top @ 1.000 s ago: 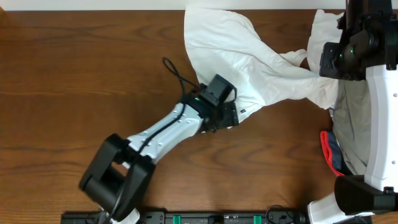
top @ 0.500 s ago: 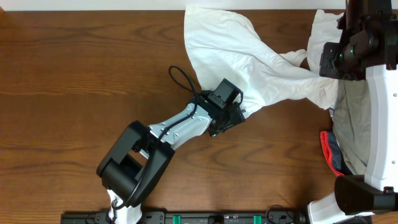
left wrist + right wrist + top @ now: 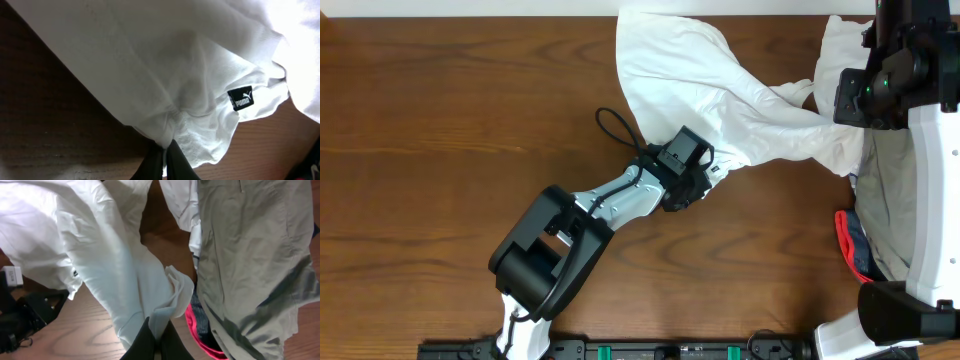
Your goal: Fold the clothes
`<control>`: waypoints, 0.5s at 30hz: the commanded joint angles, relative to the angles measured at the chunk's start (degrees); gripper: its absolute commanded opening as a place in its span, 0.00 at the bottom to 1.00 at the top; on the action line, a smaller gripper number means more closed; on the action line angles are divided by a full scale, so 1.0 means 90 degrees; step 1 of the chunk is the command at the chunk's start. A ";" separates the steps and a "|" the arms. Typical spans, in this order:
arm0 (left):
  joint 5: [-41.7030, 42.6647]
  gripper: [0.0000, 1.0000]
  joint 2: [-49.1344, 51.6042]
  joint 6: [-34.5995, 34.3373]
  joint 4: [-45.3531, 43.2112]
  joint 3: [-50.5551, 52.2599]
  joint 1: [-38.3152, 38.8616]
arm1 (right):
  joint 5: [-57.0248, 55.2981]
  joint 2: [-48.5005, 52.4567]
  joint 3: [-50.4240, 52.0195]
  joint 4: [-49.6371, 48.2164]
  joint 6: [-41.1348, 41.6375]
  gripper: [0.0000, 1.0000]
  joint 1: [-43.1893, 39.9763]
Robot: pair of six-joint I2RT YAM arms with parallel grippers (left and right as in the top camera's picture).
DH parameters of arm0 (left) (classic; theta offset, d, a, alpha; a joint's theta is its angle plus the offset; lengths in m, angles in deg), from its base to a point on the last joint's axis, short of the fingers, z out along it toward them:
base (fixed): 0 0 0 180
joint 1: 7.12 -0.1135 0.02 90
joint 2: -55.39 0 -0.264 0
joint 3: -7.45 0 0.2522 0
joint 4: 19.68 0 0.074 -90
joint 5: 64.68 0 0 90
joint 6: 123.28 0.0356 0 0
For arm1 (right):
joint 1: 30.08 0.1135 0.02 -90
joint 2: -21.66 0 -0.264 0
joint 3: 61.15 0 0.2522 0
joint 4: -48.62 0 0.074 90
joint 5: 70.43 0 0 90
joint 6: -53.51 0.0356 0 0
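- The brown table (image 3: 440,120) lies under everything.
- The big white garment (image 3: 690,80) stretches from far middle to right.
- The khaki trousers (image 3: 885,200) lie at the right edge.
- My left claw (image 3: 165,152) is pinched on the garment's near edge.
- My right claw (image 3: 156,342) pinches it too, I think.
- A small black label (image 3: 240,98) sits near my left claw.

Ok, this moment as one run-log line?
phase: grasp | left gripper: shut on white garment edge | right gripper: shut on white garment | trousers: heaped at right, unfolded
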 commanded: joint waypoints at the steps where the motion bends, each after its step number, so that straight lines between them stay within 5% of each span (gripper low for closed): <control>1: -0.0270 0.06 0.0180 0.0253 0.0199 0.0080 -0.0168 | -0.0015 -0.0068 0.0010 0.0024 0.0022 0.01 0.0058; 15: -0.2074 0.06 -0.1926 0.2280 0.2395 0.0080 -0.1144 | 0.0136 -0.0068 0.0010 0.0165 0.0024 0.01 0.0061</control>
